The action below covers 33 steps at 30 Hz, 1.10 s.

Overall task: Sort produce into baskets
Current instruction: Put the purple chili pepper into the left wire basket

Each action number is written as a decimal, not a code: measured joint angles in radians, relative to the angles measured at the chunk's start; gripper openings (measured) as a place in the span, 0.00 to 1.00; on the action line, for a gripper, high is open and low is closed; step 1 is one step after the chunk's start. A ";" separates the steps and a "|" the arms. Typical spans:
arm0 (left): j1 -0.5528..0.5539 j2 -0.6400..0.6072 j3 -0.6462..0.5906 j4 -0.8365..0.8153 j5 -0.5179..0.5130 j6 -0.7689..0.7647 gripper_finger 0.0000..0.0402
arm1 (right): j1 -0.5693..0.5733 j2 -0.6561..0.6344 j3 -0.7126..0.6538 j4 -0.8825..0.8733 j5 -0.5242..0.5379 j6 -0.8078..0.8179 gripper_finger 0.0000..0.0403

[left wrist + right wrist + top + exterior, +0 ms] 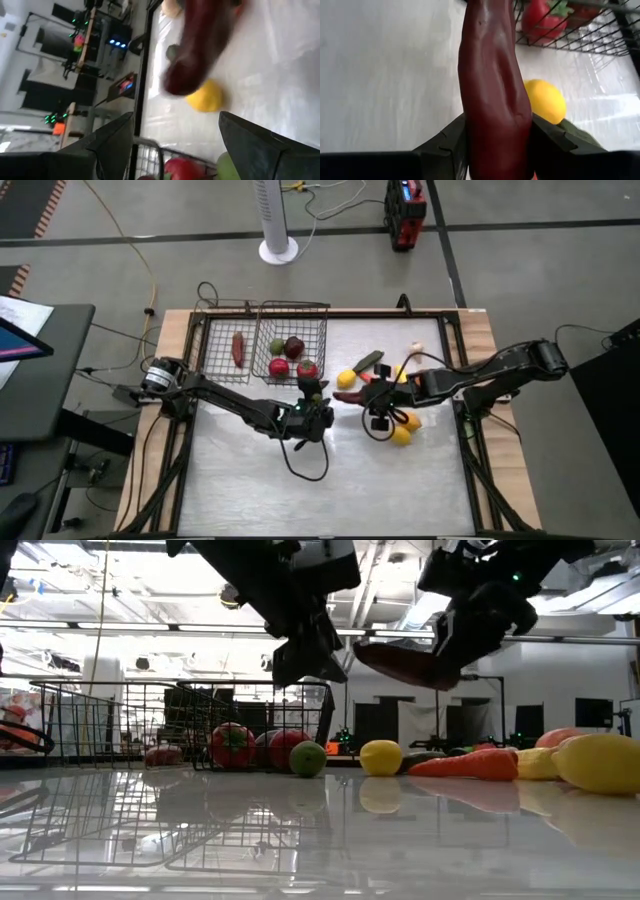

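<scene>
Two black wire baskets stand side by side at the far left: the shallow one [212, 340] holds a long red piece [238, 348]. The deeper one [292, 306] holds green, dark red and red round pieces. My right gripper [376, 408] is shut on a long dark red vegetable [350, 395], held above the table's middle. My left gripper [316, 394] stands open just near of the deeper basket, with nothing between its fingers [115, 135]. A red pepper [307, 368] and a green fruit [308, 758] sit by the basket's near right corner. My right gripper pinches the long dark red vegetable near its right end [492, 125] between its two fingers. The fingers slant down from the table's right side, with the vegetable reaching forward past them toward the baskets. It hangs clear of the table [410, 665], its free end slightly higher.
More produce lies on the table's right half: a lemon [347, 378], a dark green long piece [368, 362], yellow pieces [405, 428], an orange-red long piece [465, 765]. Bare tabletop lies along the near side. The black table frame [465, 430] runs along the edges.
</scene>
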<state>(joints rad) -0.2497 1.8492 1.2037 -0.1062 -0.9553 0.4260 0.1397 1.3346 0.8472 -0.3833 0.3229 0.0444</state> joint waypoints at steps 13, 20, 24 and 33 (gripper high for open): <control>0.018 0.000 0.000 0.190 0.281 0.038 0.64 | 0.038 0.000 0.017 0.022 -0.010 -0.019 0.47; 0.019 0.000 0.000 0.241 0.295 0.078 0.53 | 0.062 0.000 0.017 0.022 -0.009 -0.026 0.48; 0.018 0.000 0.000 0.239 0.307 0.079 0.44 | 0.070 0.000 0.017 0.025 -0.005 -0.041 0.48; 0.018 0.000 0.000 0.233 0.319 0.086 0.32 | 0.070 0.000 0.014 0.060 -0.005 -0.028 0.53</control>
<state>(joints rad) -0.2321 1.8496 1.2041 0.1265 -0.6358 0.5118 0.2092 1.3342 0.8612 -0.3237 0.3176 0.0162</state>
